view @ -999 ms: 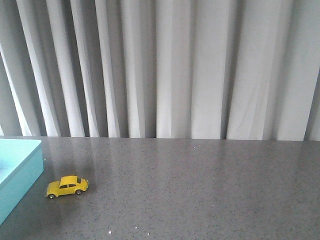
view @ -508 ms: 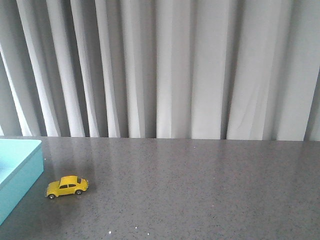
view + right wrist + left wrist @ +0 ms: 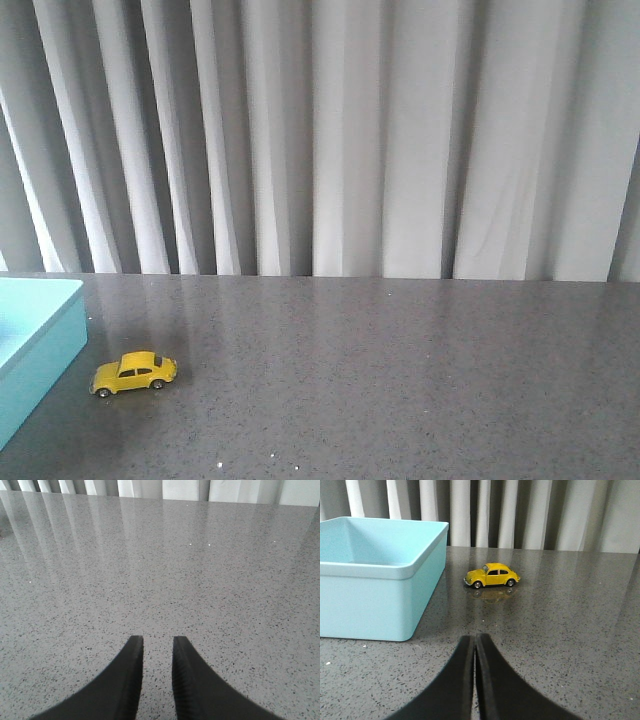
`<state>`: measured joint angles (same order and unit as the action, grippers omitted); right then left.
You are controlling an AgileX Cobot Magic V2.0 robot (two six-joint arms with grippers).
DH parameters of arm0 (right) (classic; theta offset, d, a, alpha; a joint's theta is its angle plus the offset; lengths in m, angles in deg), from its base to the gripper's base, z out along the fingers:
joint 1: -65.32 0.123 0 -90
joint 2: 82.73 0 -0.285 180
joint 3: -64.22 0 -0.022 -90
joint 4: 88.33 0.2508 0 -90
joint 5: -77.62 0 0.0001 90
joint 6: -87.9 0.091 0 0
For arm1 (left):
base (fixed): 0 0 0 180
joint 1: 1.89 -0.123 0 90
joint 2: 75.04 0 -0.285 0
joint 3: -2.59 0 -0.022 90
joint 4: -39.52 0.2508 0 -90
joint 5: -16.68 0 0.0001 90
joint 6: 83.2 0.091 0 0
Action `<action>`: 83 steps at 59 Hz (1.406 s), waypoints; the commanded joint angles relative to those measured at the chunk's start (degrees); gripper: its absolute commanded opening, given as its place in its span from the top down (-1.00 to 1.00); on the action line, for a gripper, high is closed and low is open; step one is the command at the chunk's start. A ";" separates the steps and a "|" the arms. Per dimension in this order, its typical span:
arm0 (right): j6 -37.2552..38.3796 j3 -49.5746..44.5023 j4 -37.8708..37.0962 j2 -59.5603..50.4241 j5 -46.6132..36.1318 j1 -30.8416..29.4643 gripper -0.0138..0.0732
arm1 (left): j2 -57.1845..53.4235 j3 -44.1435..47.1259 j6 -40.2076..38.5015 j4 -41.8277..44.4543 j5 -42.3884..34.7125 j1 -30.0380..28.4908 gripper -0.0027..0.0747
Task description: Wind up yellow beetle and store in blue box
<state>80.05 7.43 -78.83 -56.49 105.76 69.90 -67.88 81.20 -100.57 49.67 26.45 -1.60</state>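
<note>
The yellow beetle [image 3: 133, 373] stands on its wheels on the grey table, just right of the blue box [image 3: 30, 340] at the left edge of the front view. In the left wrist view the beetle [image 3: 491, 575] sits some way beyond my left gripper [image 3: 474, 639], side-on, with the blue box [image 3: 375, 570] beside it. The left gripper's jaws are pressed together and hold nothing. My right gripper [image 3: 157, 641] hovers over bare table with a narrow gap between its jaws, empty. Neither gripper shows in the front view.
The grey speckled table [image 3: 400, 370] stretches to the right of the car. A white pleated curtain [image 3: 330, 140] hangs behind the table's far edge.
</note>
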 commanded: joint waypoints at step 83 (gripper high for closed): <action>-0.29 1.47 0.64 0.41 -3.95 -0.28 0.31 | 3.29 -17.62 -13.23 8.01 -37.64 0.42 0.92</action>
<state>80.05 7.43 -78.81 -56.49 105.76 69.90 -65.93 66.40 -113.72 58.02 -3.28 -1.60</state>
